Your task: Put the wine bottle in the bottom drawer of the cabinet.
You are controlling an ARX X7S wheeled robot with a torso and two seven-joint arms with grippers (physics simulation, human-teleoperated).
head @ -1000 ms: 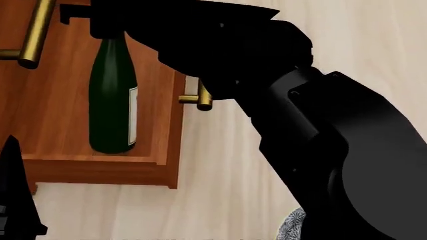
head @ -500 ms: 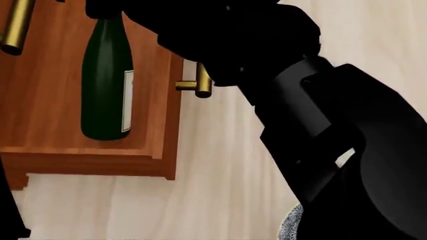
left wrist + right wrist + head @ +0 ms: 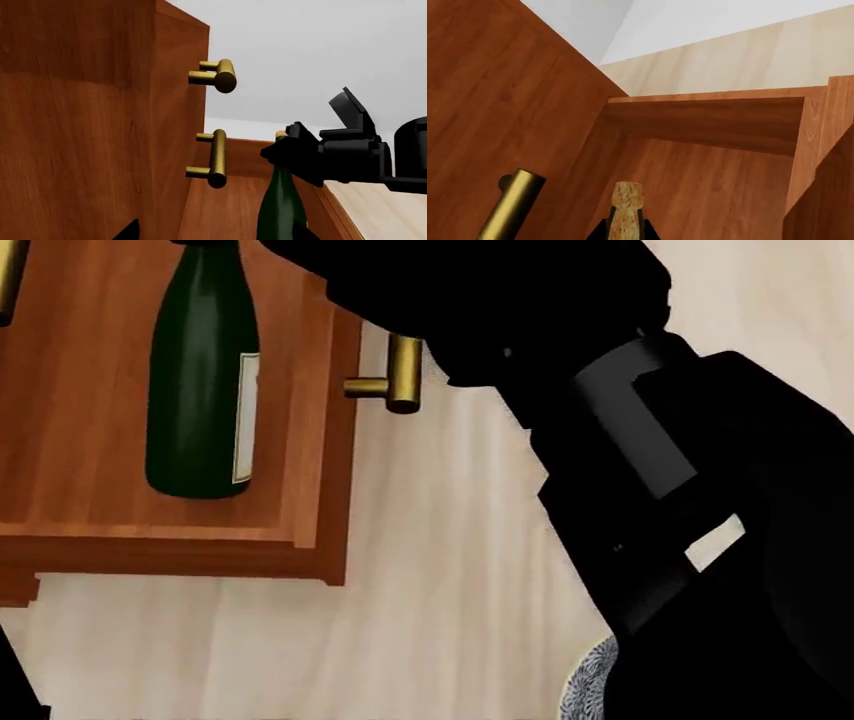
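The wine bottle [image 3: 200,370], dark green with a white label, stands upright inside the open bottom drawer [image 3: 174,555] of the reddish-brown cabinet [image 3: 80,125]. My right gripper [image 3: 625,231] is shut on the bottle's neck just below the tan cork [image 3: 626,200]. In the left wrist view the same gripper [image 3: 300,152] shows as black fingers clamped round the neck. The head view cuts it off at the top edge. My left gripper [image 3: 217,236] is open beside the cabinet, its tips wide apart and empty. I cannot tell whether the bottle's base rests on the drawer floor [image 3: 714,185].
Brass bar handles stick out from the upper drawer fronts [image 3: 217,75] [image 3: 213,157] and from the open drawer's front [image 3: 394,375]. My right arm [image 3: 667,470] fills the right of the head view. A blue-patterned bowl [image 3: 594,680] peeks out by it on the pale wood floor.
In the head view the drawer and bottle have slid up and left. The gap between the bottle's base and the drawer's near wall has grown. The left gripper has dropped almost out of that view.
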